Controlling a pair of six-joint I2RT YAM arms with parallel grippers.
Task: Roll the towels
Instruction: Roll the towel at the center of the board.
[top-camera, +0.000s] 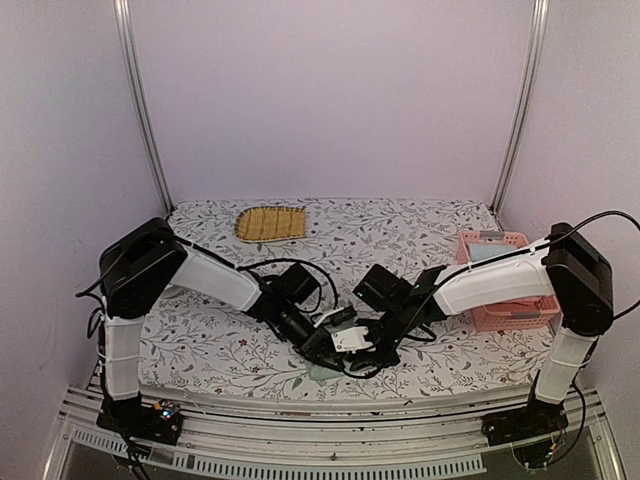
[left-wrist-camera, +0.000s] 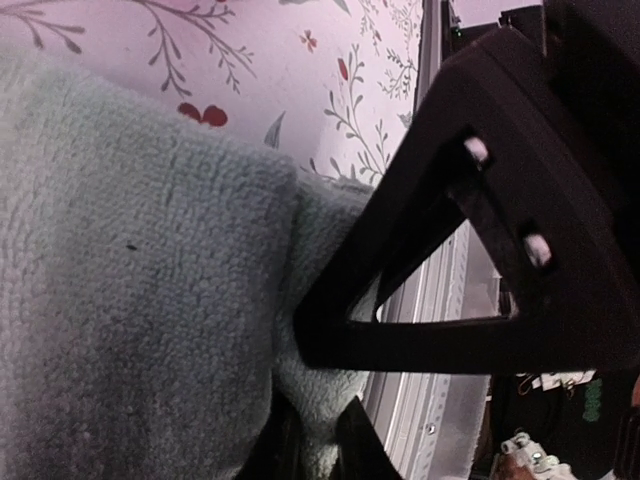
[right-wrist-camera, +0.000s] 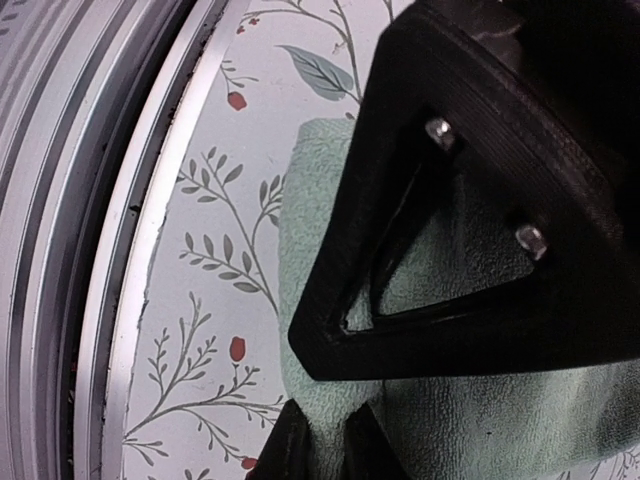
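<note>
Your floral tabletop (top-camera: 420, 225) carries a pink basket (top-camera: 505, 318) at its right edge and a ribbed mat (top-camera: 270, 223) by the far edge. The sage green towel (left-wrist-camera: 130, 300) lies at the middle of the near edge, with your left gripper (left-wrist-camera: 315, 450) and right gripper (right-wrist-camera: 325, 445) each pinched onto its cloth.

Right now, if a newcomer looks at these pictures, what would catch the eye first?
The left pincer and the right pincer meet at the near middle of the flowered table, and each appears to pinch an edge of the pale green towel. A pink basket stands at the right. A yellow-brown mat lies at the far left.
</note>
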